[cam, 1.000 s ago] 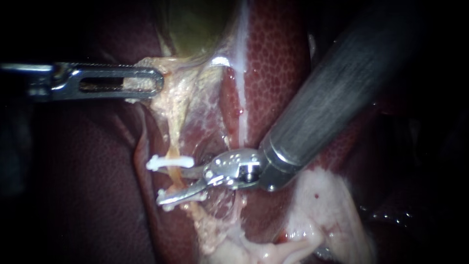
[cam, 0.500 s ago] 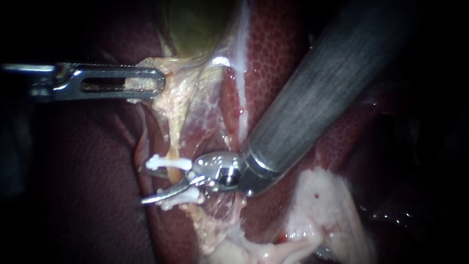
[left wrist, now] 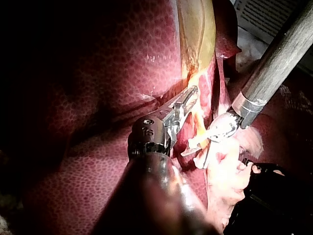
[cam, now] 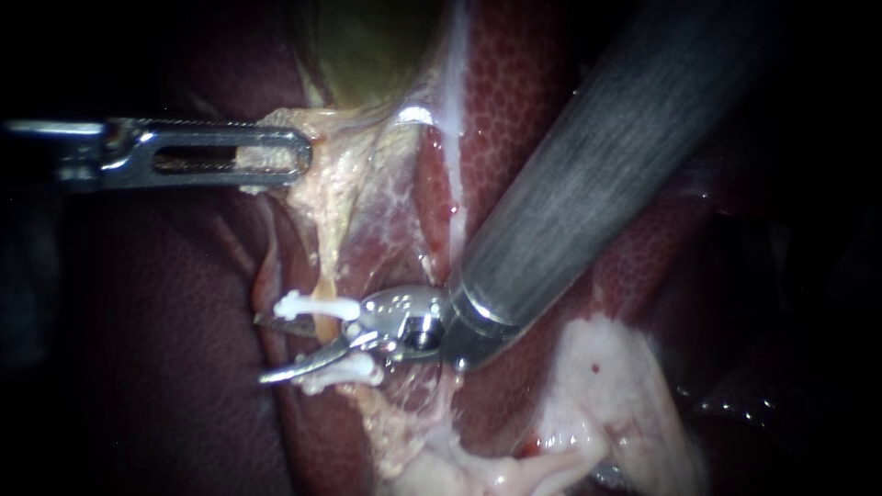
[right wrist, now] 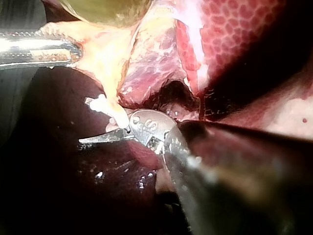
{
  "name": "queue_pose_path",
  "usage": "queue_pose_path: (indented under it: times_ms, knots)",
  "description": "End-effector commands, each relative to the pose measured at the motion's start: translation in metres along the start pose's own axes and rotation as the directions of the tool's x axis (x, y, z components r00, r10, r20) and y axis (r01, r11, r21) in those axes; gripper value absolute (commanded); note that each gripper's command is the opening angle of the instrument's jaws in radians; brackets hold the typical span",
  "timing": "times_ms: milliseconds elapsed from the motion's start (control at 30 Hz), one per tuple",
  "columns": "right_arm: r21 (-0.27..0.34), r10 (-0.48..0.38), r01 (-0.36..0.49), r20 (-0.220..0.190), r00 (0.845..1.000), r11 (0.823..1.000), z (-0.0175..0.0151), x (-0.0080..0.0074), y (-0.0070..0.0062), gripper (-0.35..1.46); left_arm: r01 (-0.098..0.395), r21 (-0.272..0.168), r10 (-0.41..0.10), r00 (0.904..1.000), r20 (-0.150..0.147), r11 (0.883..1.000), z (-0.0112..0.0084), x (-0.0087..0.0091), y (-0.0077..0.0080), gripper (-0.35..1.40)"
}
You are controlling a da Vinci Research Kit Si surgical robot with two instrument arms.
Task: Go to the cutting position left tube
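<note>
A thin orange tube (cam: 323, 323) runs down from the yellowish tissue below the gallbladder (cam: 367, 46). It carries two white clips, an upper clip (cam: 317, 305) and a lower clip (cam: 349, 371). My right instrument (cam: 262, 349) has its two blades open, and the tube passes between them in the gap between the clips. In the right wrist view its lower blade (right wrist: 98, 138) shows just beneath a clip (right wrist: 98, 104). My left instrument (cam: 230, 152) holds its slotted jaws shut on the yellowish tissue (cam: 276, 138) and pulls it left, as the left wrist view also shows (left wrist: 185, 104).
Dark red liver (cam: 524, 110) lies behind and to the right. The right instrument's thick shaft (cam: 597, 174) crosses it from the upper right. Pale white tissue (cam: 597, 386) lies at the lower right. A dark liver lobe (cam: 165, 349) fills the lower left.
My right instrument has slid left along the tissue, so its open blades now straddle the tube between the two clips. The left instrument and the tissue it holds have stayed put.
</note>
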Motion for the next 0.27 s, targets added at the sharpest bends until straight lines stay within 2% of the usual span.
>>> queue_pose_path:
  times_ms: [33, 267]
  knots:
    - [0.001, 0.0, 0.0, 0.0, 1.0, 1.0, -0.0001, 0.0, 0.0, 1.27, 0.0, 0.0, 0.0, 1.0, 0.0, 1.0, 0.0, 0.0, 0.0, -0.35]
    - [0.002, -0.001, 0.001, 0.001, 1.0, 1.0, -0.0003, -0.0001, 0.0, 1.27, 0.0, 0.0, 0.0, 1.0, 0.0, 1.0, 0.0, 0.0, 0.0, -0.35]
